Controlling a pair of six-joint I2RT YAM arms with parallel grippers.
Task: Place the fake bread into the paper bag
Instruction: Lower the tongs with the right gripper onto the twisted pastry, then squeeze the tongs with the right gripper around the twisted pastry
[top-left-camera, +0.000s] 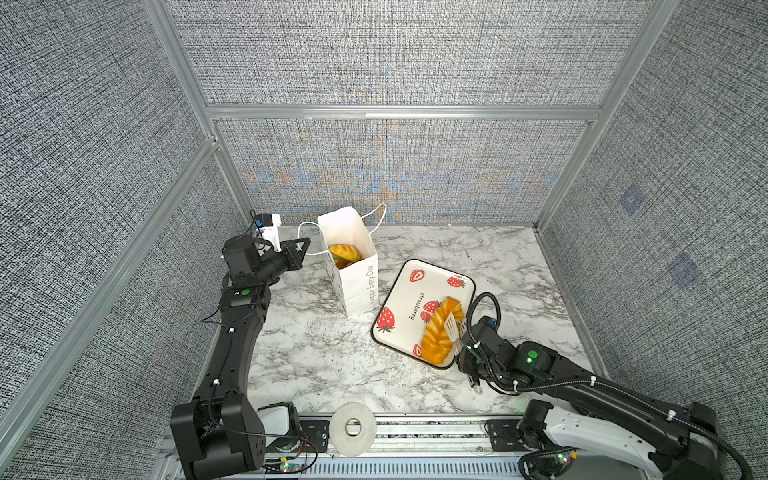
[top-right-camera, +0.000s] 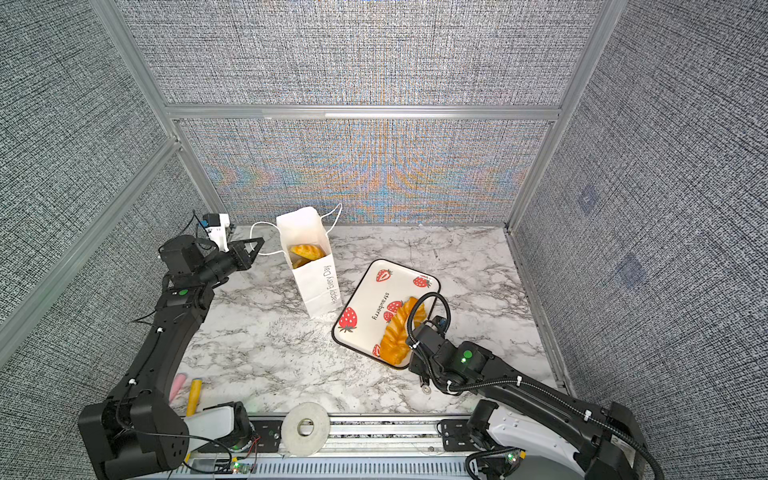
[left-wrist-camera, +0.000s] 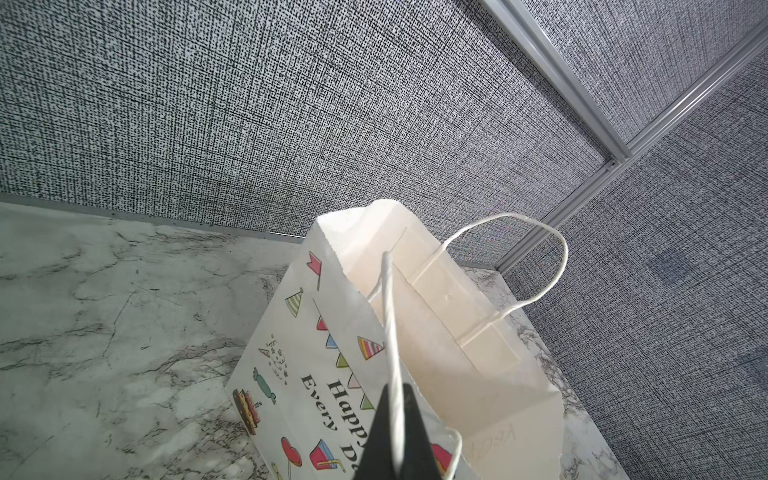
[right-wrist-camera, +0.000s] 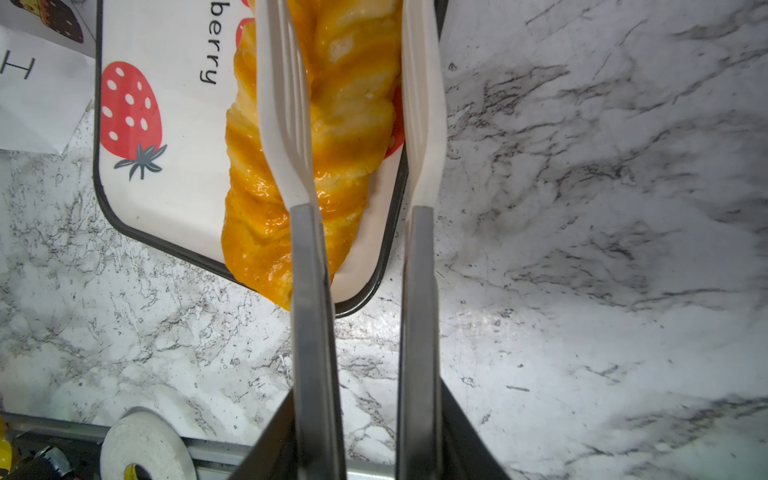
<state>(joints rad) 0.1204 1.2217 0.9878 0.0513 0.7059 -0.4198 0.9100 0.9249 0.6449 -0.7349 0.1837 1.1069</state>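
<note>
Right end effector (right-wrist-camera: 355, 62) jaws apart, white paddles (right-wrist-camera: 282, 104) straddling long ridged loaf (top-left-camera: 440, 336), apparently not yet clamped. Loaf lies on strawberry tray (top-left-camera: 405, 286), only bread seen there. Paper bag (top-left-camera: 357, 286) upright on worktop (top-left-camera: 324, 353) beside tray, rolls (top-left-camera: 344, 252) already inside. Left end effector (top-left-camera: 305, 243) pinched closed on near cord handle (left-wrist-camera: 388, 316). Judged nearly done.

Bright, even overhead light casts only soft shadows, while rainbow moiré ripples across the grey woven back wall (top-left-camera: 395, 178) in both top views and white glare washes the grey-veined marble surface (right-wrist-camera: 473, 328) in the right wrist view.
</note>
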